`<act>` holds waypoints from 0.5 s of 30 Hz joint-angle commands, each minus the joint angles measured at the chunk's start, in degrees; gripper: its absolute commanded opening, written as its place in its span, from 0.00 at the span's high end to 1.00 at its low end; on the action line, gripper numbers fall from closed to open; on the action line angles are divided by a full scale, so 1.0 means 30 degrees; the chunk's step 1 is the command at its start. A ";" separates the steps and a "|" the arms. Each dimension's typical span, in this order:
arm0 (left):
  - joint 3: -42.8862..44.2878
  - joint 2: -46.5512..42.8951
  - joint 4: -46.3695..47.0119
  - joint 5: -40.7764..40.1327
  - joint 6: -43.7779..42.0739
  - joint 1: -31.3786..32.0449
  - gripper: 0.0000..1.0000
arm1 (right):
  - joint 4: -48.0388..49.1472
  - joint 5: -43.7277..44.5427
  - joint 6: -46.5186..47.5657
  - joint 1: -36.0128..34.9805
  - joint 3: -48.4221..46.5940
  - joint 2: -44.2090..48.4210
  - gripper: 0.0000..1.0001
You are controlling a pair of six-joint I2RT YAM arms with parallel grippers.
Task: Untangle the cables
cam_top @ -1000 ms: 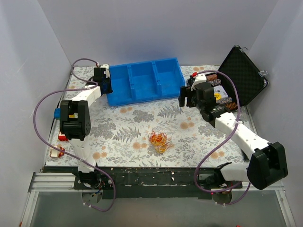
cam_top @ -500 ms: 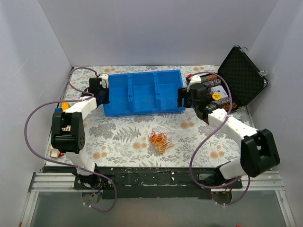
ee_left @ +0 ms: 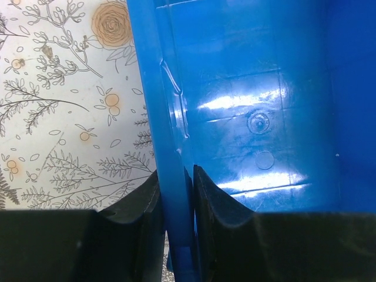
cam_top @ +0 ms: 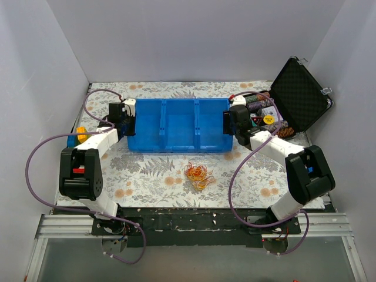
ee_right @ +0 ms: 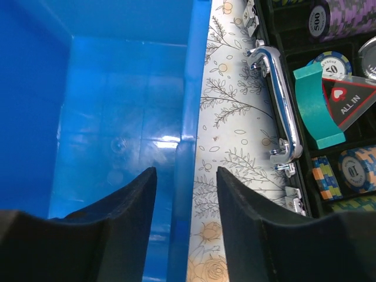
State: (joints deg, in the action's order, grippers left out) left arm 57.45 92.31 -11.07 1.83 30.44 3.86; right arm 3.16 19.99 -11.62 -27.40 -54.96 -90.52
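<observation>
1. Left wrist view: the left gripper (ee_left: pixel 175 179) is pinching the blue plastic three-compartment bin (ee_left: pixel 167 106), one finger pressed to each side of its nine-o'clock end wall.
2. Over to the right wrist view: the right gripper (ee_right: pixel 186 171) straddles the three-o'clock end wall, fingers spread, neither touching it.
3. The cables (cam_top: pixel 198 174), an orange-and-yellow curly tangle, lie loose on the floral tablecloth (cam_top: pixel 147 170) at six o'clock of the bin, near it but apart, in no gripper.
4. Risk, I'd say: one end is gripped and the other isn't. A pull now would swing the bin, and a drag toward six o'clock could plough over the tangle.
5. Room: the open black chip case (cam_top: pixel 299 94) crowds three o'clock, with its chrome handle (ee_right: pixel 276 100) near the right fingers. Toward six o'clock, cloth runs as far as the tangle.
</observation>
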 commanded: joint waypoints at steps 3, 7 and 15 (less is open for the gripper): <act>-0.0166 -0.1854 -0.0205 0.1149 -0.1094 0.0296 1.00 | 0.1319 0.0047 -0.0755 -0.0067 0.1090 0.0699 0.57; -0.0516 -0.2264 -0.0558 0.1267 -0.0420 0.0559 1.00 | 0.1408 -0.0217 -0.1166 -0.0067 0.1970 0.1315 0.59; -0.0342 -0.3522 -0.2549 0.3551 0.0431 0.0794 0.85 | 0.0356 0.0253 -0.1460 -0.0037 0.0512 0.1403 0.59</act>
State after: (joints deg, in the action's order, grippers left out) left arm 55.20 87.92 -15.38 3.49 31.92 5.02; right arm 4.19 19.59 -14.66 -27.40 -48.90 -88.31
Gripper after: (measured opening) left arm 0.206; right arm 0.414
